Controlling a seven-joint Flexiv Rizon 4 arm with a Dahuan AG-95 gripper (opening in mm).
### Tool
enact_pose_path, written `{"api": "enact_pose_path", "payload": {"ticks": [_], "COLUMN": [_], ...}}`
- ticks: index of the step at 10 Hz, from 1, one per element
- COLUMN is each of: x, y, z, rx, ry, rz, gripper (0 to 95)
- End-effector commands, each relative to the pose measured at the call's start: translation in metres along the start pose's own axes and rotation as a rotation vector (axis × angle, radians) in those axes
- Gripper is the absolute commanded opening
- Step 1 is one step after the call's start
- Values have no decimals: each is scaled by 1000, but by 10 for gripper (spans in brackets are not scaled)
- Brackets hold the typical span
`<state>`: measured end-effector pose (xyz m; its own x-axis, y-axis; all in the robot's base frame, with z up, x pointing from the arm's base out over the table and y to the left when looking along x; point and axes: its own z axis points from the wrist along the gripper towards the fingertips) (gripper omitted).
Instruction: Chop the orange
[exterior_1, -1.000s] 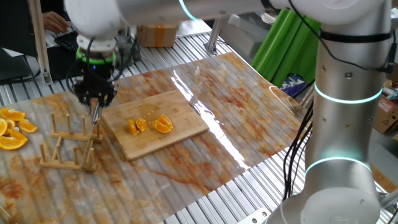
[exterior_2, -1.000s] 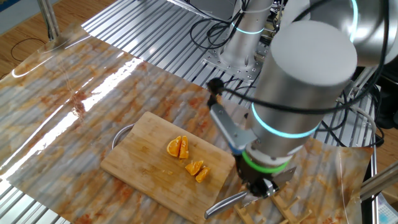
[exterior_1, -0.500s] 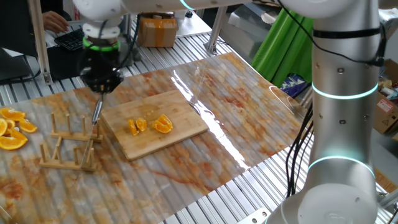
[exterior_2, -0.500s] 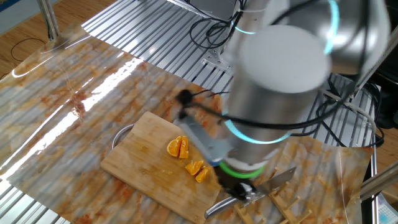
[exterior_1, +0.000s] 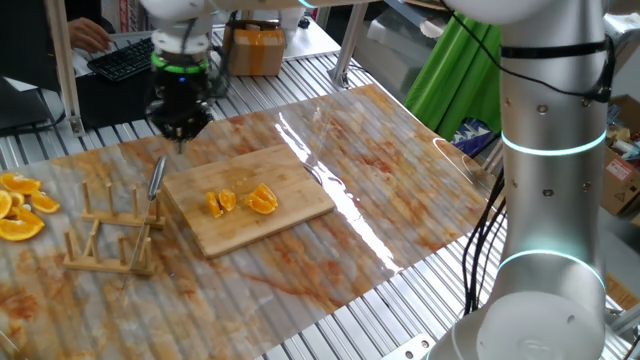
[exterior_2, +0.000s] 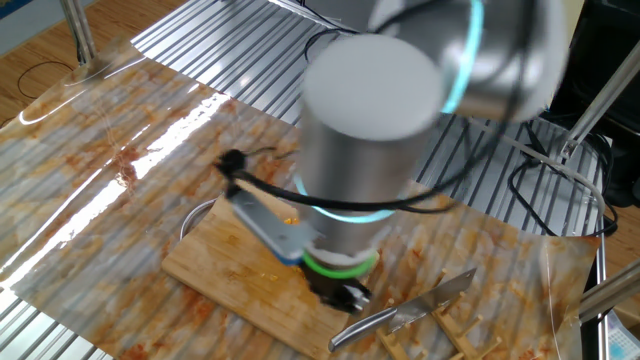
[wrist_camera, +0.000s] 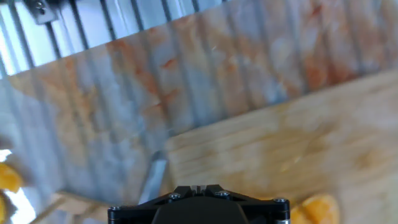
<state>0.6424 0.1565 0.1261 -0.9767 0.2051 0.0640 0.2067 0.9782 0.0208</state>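
The orange lies chopped into a few small wedges (exterior_1: 263, 199) (exterior_1: 220, 203) on the wooden cutting board (exterior_1: 290, 185). My gripper (exterior_1: 182, 132) hangs above the table just behind the board's far left corner, shut and holding nothing. In the hand view the fingertips (wrist_camera: 197, 188) meet, with the board (wrist_camera: 280, 143) below and one wedge (wrist_camera: 314, 208) at the bottom right. The knife (exterior_1: 157, 178) rests on the wooden rack (exterior_1: 110, 238), left of the board. In the other fixed view the arm hides the wedges; the gripper (exterior_2: 345, 293) is over the board (exterior_2: 215, 262), near the knife (exterior_2: 405, 315).
A heap of bigger orange slices (exterior_1: 20, 208) lies at the table's far left. A marbled plastic sheet (exterior_1: 380, 170) covers the slatted metal table. A cardboard box (exterior_1: 252, 50) and a green object (exterior_1: 460, 70) stand behind it. The arm's base column (exterior_1: 550, 200) rises at the right.
The gripper has moved away from the knife handle, right and toward the back, its jaws now together. The knife stays on the rack. The orange wedges have not moved.
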Motion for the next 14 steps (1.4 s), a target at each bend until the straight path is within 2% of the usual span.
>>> {"api": "enact_pose_path", "payload": {"ticks": [1, 2, 7, 14], "x": [-14, -17, -28, -30], "y": [-37, -49, -86, -115], "z": [8, 12, 30, 44], "rx": [-6, -10, -6, -9], "ry": [-8, -8, -14, -8], "rz": [-83, -103, -159, -201], "gripper": [0, 0, 0, 0]}}
